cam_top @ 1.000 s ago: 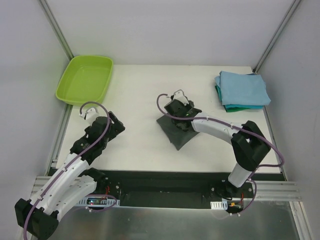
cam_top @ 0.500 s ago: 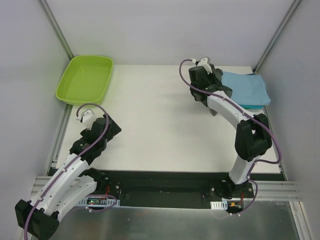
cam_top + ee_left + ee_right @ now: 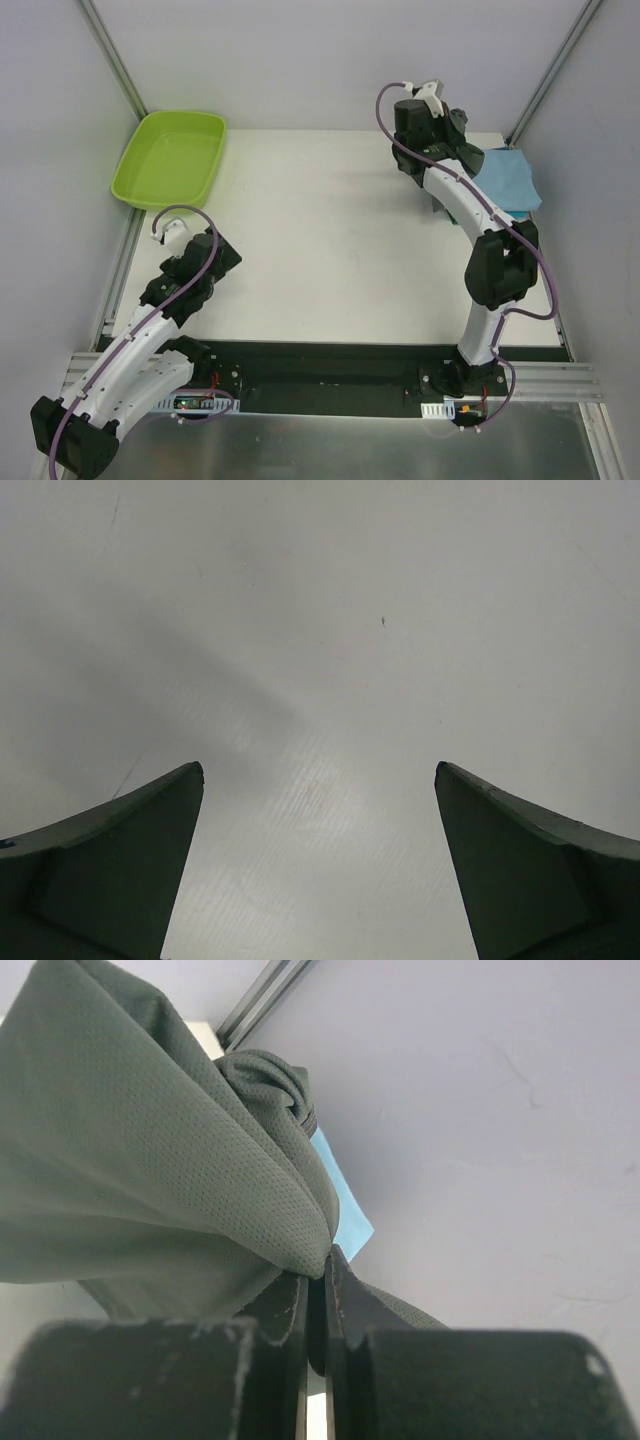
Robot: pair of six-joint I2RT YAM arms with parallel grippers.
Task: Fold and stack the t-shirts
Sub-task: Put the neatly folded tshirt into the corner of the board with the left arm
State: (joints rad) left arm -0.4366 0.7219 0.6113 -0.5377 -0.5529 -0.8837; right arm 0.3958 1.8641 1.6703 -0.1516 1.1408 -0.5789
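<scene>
left end effector [image 3: 318, 768]: lower left of the top view, fingers spread wide over bare tabletop [image 3: 330, 230], holding nothing
right end effector [image 3: 320, 1285]: upper right, pinched tight on the charcoal tee [image 3: 150, 1150]
charcoal tee: hangs bunched from that pinch, just beside the folded light blue tee [image 3: 510, 178]
handling: light, floppy, thin knit, so I'd guess it sags and unfolds easily; grab doubled edges, not one layer

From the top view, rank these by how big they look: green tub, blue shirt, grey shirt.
Largest: green tub.
Next: blue shirt, partly covered by the right arm.
Smallest: grey shirt, bunched and mostly hidden behind that arm, so the last two are unsure.
</scene>
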